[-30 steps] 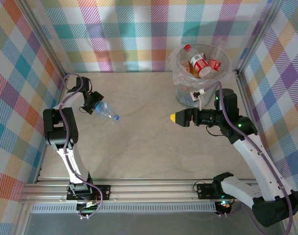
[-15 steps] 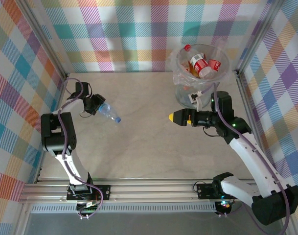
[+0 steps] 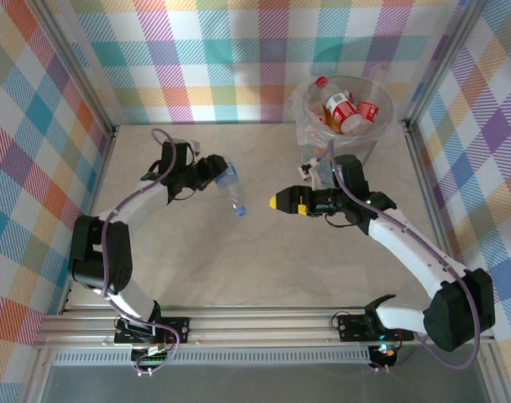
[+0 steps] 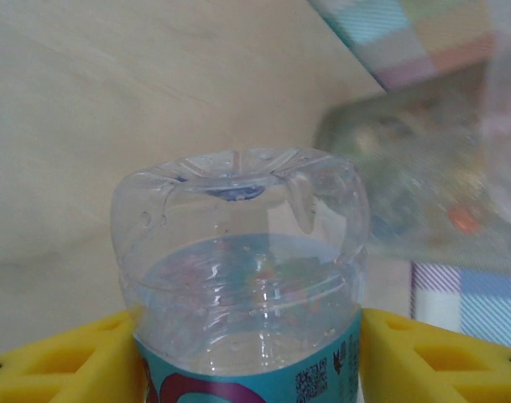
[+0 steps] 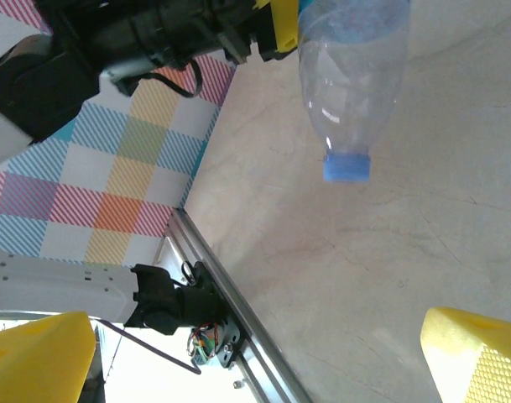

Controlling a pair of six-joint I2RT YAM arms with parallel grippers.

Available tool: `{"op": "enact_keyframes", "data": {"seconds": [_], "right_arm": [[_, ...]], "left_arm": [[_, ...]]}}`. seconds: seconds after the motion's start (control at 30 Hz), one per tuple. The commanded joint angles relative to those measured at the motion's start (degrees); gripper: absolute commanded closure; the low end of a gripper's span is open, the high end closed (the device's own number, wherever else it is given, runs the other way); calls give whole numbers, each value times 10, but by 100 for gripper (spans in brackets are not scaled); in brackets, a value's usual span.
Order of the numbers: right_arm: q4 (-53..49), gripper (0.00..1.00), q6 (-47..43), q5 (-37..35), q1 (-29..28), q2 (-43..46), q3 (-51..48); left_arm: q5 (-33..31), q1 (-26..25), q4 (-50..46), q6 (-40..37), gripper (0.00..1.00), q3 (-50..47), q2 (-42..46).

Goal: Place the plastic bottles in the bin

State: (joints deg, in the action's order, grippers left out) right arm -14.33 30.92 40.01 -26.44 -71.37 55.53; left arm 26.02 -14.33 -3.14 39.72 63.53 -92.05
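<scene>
Left arm has swung in from the left wall toward centre frame since half a second ago, carrying its bottle along; right arm has reached further left, away from the bin.

Left gripper (image 3: 215, 171): yellow fingers (image 4: 58, 363) closed against both sides of a clear blue-capped bottle (image 3: 232, 189), gripping at the teal label near the base. Left wrist view shows the bottle's moulded base end-on, no liquid visible inside. Blue cap (image 5: 347, 166) points toward the lower frame in the top view; it is the free end.

Right gripper (image 3: 278, 201): spread wide in the right wrist view, nothing between the fingers. It sits just right of the held bottle, not touching it.

Bin (image 3: 386, 94): upper right of the top view, against the back wall, clear bag liner folded over the rim. Contents: several bottles, at least two with red labels (image 3: 340, 107), one red cap near the left rim. The count is not resolvable.

Held bottle is well apart from the bin, above the beige table (image 3: 196, 252).
</scene>
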Motion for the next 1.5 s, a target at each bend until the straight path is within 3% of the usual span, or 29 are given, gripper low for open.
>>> {"op": "enact_keyframes", "data": {"seconds": [0.0,0.17,0.53,0.9,1.47], "right_arm": [[64,0,21,-27,-6,-12,-16],[84,0,27,-38,-6,-41,-18],[135,0,48,-7,-20,-65,-24],[153,2,57,0,-29,-75,-21],[159,30,71,-2,-40,-73,-18]], "left_arm": [[19,-33,57,36,39,-22,41],[20,-74,93,79,39,-43,60],[14,-113,137,128,39,-48,80],[-4,-144,143,136,39,-39,82],[25,-149,190,148,38,-47,75]]}}
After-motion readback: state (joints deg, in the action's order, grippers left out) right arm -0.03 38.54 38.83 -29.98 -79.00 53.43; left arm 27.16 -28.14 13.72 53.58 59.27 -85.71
